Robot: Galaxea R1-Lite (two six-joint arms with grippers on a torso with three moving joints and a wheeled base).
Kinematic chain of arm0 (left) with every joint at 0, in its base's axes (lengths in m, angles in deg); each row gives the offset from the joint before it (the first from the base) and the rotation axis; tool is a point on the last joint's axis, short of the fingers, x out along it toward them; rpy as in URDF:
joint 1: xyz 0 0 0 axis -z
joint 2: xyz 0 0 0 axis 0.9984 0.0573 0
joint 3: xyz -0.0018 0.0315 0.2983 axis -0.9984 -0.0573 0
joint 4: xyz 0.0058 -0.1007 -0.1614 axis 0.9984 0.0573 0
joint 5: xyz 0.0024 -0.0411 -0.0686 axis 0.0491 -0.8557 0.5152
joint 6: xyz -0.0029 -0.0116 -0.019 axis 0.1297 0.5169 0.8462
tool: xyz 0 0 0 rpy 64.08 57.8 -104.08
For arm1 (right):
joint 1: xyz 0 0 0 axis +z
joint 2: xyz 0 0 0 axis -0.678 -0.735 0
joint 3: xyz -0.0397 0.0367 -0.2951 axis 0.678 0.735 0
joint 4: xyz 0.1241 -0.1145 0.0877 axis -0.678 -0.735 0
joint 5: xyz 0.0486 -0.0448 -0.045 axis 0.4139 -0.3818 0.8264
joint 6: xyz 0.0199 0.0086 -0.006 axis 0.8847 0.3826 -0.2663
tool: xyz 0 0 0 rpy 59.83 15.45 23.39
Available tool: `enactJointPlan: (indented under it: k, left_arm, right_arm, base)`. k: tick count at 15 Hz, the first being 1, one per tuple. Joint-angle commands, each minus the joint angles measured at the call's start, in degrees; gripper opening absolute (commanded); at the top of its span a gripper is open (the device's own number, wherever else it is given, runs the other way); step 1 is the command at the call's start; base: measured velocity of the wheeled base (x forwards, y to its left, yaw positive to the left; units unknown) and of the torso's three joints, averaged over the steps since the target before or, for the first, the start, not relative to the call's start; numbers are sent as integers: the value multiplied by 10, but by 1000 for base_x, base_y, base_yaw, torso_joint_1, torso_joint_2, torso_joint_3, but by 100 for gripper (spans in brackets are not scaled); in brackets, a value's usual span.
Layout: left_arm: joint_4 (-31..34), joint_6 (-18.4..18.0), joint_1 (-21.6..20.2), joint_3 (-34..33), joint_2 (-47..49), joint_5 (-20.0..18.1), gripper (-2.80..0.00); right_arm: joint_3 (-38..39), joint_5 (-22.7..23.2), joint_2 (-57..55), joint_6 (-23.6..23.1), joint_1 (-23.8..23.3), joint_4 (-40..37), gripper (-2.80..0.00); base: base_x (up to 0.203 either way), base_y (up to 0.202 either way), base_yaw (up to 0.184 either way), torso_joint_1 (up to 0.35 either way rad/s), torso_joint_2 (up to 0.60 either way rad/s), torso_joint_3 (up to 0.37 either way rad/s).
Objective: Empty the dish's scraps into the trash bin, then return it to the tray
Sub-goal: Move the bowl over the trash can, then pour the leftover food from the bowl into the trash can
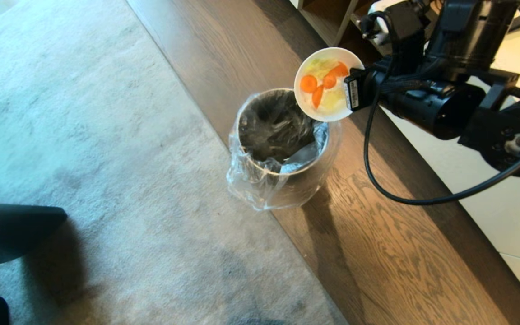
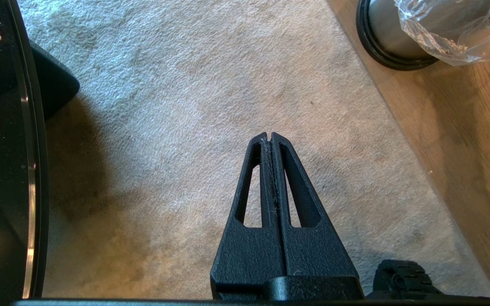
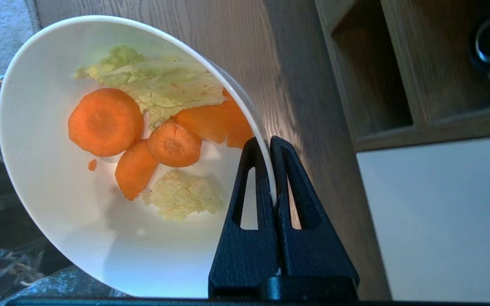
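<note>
The white dish (image 1: 324,108) (image 3: 49,178) is held roughly level over the far right rim of the trash bin (image 1: 282,180). My right gripper (image 1: 349,88) (image 3: 266,142) is shut on the dish's rim, one finger inside, one outside. The scraps (image 1: 323,83) (image 3: 151,136), orange carrot slices and pale cabbage bits, still lie inside the dish. The bin is silver-grey with a clear bag (image 1: 246,189) folded over its rim; its base (image 2: 391,46) shows in the left wrist view. My left gripper (image 2: 271,135) hangs shut and empty above the carpet. The tray is out of view.
The bin stands on a wood floor strip (image 1: 400,253) beside a grey carpet (image 1: 84,135). A glossy black tabletop edge (image 2: 11,170) is near the left gripper. Wooden shelving (image 3: 381,76) and a pale surface (image 1: 513,212) lie at the right.
</note>
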Motion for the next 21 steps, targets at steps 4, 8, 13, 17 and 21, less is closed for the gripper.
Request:
enactJointPlan:
  k: [4, 8, 13, 17, 21]
  left_arm:
    - [0, 0, 0, 0, 0, 0, -280]
    - [0, 0, 0, 0, 0, 0, -280]
    - [0, 0, 0, 0, 0, 0, -280]
    - [0, 0, 0, 0, 0, 0, -280]
    - [0, 0, 0, 0, 0, 0, -280]
  right_arm:
    - [6, 2, -40, -149, 17, 99, -280]
    - [9, 5, -51, -232, 18, 119, -280]
    - [-1, 5, -86, -339, 19, 196, -280]
    - [-6, 5, -102, -406, 34, 255, -280]
    - [-1, 21, -120, -452, 44, 343, -280]
  base:
    - [0, 0, 0, 0, 0, 0]
    - [0, 0, 0, 0, 0, 0]
    - [0, 0, 0, 0, 0, 0]
    - [0, 0, 0, 0, 0, 0]
    - [0, 0, 0, 0, 0, 0]
